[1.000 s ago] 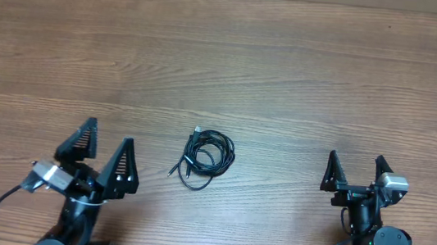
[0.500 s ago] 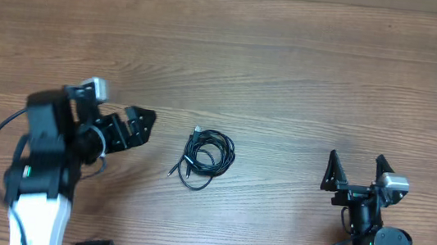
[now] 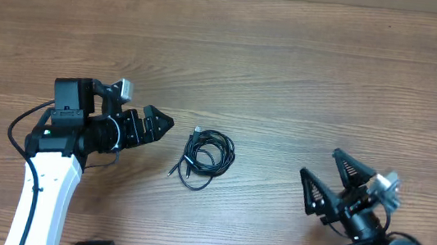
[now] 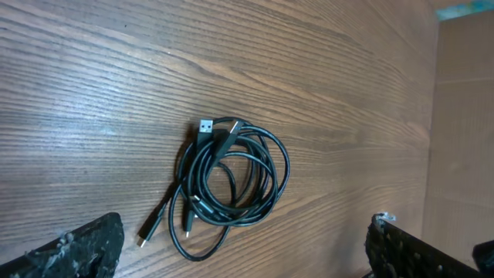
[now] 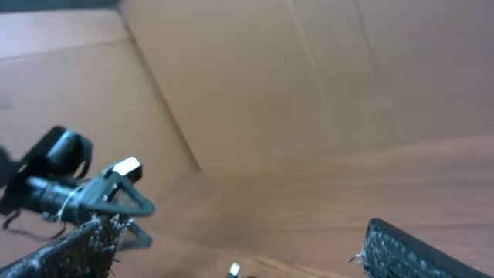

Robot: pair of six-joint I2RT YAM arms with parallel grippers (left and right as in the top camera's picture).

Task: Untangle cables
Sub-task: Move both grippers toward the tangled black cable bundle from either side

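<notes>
The cables lie as one small coiled black bundle on the wooden table, with plug ends sticking out at the top and lower left. In the left wrist view the bundle lies between and ahead of the fingers. My left gripper is open and empty, pointing right, a short way left of the bundle. My right gripper is open and empty at the lower right, well right of the bundle. In the blurred right wrist view only a small plug tip shows at the bottom edge.
The wooden table stretches bare behind the bundle. A cardboard wall stands at the far edge. The left arm's white link and its black cable lie at the lower left.
My left arm has come down and swung right toward the bundle. My right arm has begun to tilt and turn left. The cables have not moved.
</notes>
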